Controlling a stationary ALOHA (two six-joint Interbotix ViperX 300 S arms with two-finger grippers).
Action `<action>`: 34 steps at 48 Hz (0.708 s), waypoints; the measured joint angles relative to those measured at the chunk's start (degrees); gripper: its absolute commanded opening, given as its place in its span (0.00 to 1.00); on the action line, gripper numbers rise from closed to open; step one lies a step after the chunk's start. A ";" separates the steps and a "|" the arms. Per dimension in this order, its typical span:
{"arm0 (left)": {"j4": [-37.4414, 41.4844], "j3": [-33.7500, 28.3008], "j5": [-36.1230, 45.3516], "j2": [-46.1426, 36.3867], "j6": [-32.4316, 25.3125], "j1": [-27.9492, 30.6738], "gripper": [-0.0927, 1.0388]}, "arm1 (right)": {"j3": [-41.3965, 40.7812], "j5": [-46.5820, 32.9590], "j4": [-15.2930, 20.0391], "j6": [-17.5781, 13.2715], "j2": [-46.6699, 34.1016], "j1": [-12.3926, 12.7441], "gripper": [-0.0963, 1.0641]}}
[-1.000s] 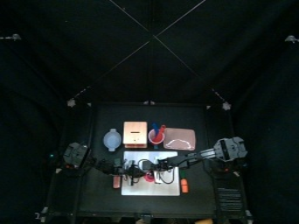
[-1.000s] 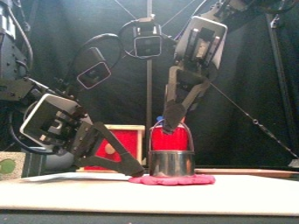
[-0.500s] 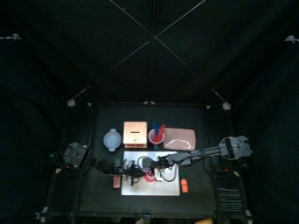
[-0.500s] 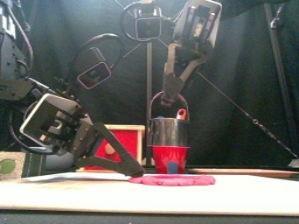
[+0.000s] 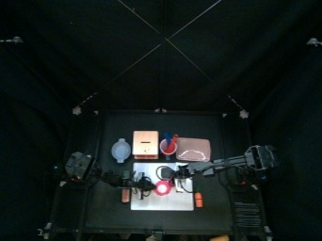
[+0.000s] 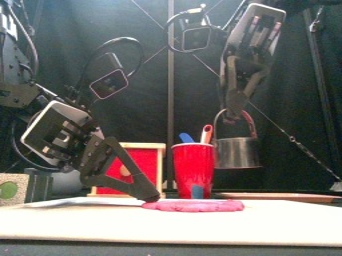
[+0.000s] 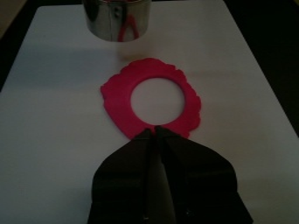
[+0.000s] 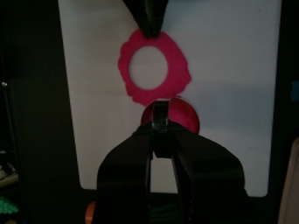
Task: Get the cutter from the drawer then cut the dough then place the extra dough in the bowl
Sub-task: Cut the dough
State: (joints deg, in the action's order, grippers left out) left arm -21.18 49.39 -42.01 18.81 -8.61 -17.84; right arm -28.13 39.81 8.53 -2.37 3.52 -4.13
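The left gripper (image 7: 156, 136) had its fingers closed on the near rim of the pink dough ring (image 7: 117, 87), apparently pinning it to the white cutting board (image 7: 263, 61) so that it stayed down. The right gripper (image 6: 238, 114), fingers closed on the wire handle, held the round metal cutter (image 6: 237, 152) aloft at 1 o'clock of the ring in the front view. A red disc (image 8: 181, 121) appeared lodged inside. The board's margins were bare. The blue-grey bowl (image 5: 120, 149) lay at 10 o'clock off the board.
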 measured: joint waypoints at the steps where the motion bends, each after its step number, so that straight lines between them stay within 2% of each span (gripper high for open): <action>1: -0.09 0.00 0.18 -0.18 0.00 0.00 0.58 | -0.53 -0.09 0.00 0.00 0.26 0.09 0.51; 19: -0.88 1.49 0.53 -5.54 0.00 0.79 0.58 | -9.93 -6.33 -0.26 0.00 3.69 0.09 0.51; 34: -1.93 2.81 0.53 -9.76 0.00 1.76 0.58 | -12.39 -8.44 -0.09 -0.09 4.04 0.44 0.53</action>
State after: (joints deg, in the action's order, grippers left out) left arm -23.12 52.21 -41.48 9.05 -8.61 -16.08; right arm -40.52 31.38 8.44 -2.46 7.56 -3.69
